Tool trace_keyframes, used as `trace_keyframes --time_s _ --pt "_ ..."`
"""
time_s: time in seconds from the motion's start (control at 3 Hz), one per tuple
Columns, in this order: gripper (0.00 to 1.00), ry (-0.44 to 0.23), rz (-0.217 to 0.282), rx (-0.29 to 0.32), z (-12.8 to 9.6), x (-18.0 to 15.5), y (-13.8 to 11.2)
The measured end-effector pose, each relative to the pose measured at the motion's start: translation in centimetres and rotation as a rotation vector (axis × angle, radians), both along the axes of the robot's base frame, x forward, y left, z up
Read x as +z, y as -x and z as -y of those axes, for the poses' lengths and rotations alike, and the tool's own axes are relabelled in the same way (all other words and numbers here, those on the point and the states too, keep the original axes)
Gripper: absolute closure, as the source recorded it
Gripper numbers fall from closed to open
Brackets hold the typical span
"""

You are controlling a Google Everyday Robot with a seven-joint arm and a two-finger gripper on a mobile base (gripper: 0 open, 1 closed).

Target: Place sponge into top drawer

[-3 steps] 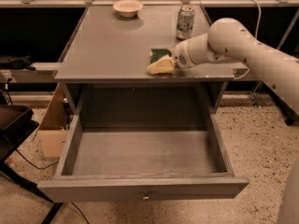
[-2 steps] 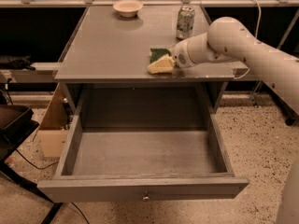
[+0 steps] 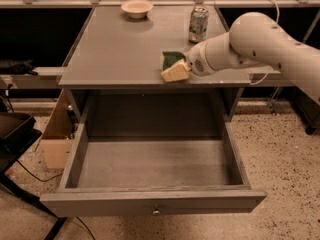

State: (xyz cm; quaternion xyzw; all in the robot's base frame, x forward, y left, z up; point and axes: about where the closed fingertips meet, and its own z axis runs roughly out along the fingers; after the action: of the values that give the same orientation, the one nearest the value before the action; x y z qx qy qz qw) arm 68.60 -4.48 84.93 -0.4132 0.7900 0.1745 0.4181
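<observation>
The sponge [image 3: 174, 69], dark green on pale yellow foam, is tilted at the front edge of the grey tabletop [image 3: 120, 49], right of centre. My gripper [image 3: 182, 67] at the end of the white arm reaches in from the right and is shut on the sponge, holding it just above the table edge. The top drawer [image 3: 150, 196] is pulled fully out below, directly under the sponge. Its inside shows nothing in it, and its small round knob [image 3: 156, 211] faces the camera.
A soda can [image 3: 198, 24] stands on the tabletop just behind the gripper. A cream bowl [image 3: 136, 8] sits at the back centre. A cardboard box [image 3: 56, 134] stands on the floor left of the drawer, next to dark furniture [image 3: 15, 134].
</observation>
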Motion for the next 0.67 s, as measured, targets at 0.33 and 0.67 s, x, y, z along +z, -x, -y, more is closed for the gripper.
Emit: trace_keyframes --time_s 0.33,0.67 --pt "1.0 -0.006 0.011 0.028 0.1 1.1 3.9" --pt "1.0 -0.018 0.023 0.083 0.0 0.2 8.0"
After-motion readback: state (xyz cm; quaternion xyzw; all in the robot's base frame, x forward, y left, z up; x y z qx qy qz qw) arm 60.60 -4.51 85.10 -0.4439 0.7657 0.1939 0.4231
